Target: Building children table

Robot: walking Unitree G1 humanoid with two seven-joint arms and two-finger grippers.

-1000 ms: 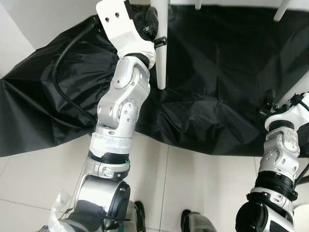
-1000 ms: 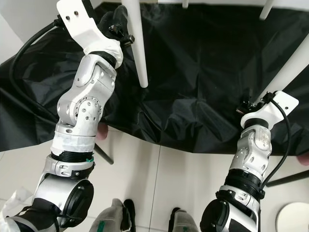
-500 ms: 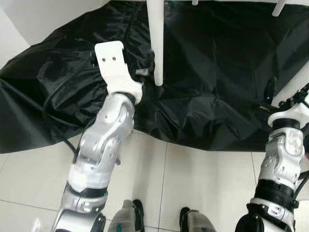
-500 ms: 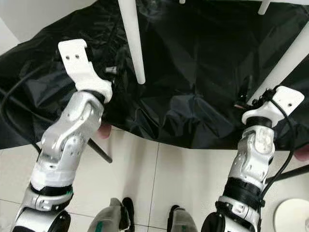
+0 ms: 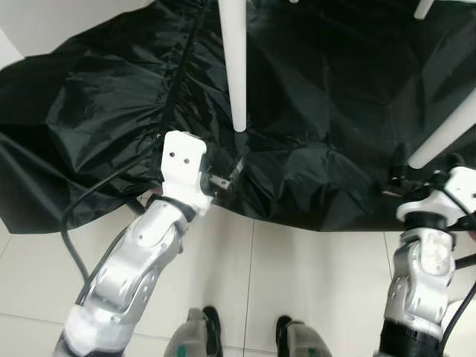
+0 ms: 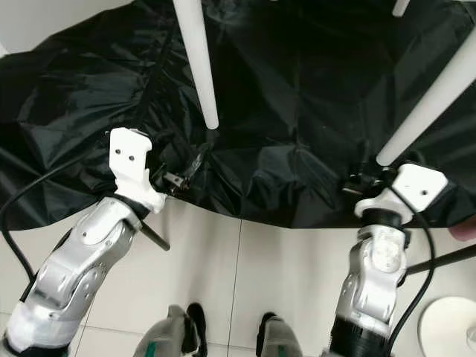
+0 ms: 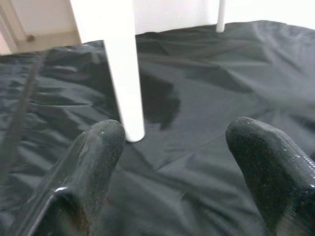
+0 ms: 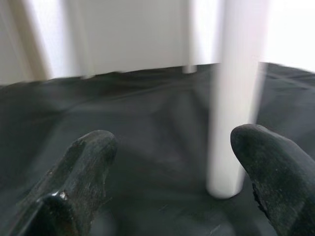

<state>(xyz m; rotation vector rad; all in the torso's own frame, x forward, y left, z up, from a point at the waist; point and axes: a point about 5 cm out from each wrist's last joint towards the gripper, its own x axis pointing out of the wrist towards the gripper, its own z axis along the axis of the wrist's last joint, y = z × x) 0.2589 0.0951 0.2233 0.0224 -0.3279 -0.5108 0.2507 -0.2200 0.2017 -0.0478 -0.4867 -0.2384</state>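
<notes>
You've got the white table leg (image 5: 236, 67) coming down from the top centre of the frame, foot resting on the black sheet (image 5: 335, 111). A second leg (image 6: 439, 93) slants in at the right edge. Your left gripper (image 7: 177, 167) sits low, just short of the centre leg, fingers spread wide with nothing between them. Right gripper (image 8: 172, 177) hovers near the slanted leg's foot, fingers apart too, empty. The sheet covers the upper part of the frame, white tile floor (image 5: 297, 282) along the bottom, with the robot's feet (image 5: 245, 338) at bottom centre.
</notes>
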